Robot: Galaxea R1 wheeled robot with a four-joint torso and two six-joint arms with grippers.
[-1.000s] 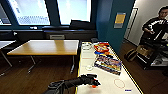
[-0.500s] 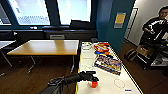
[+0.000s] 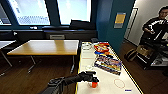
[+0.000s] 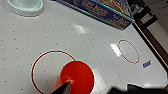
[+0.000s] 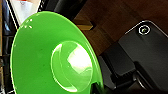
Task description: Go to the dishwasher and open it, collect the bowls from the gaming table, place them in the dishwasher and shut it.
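The left arm is reaching across the white surface (image 3: 107, 85), its end effector (image 3: 93, 80) seemingly pinching an orange bowl (image 4: 77, 77); the right end effector's state is unclear beside a green bowl (image 5: 55, 57).

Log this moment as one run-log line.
phase: collecting bowls | left tool: over orange bowl on gaming table | right wrist view: green bowl close | person: right, standing

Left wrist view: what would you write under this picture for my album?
The left pincer reaches an orange bowl on the white gaming table, beside a red ring and a game box.
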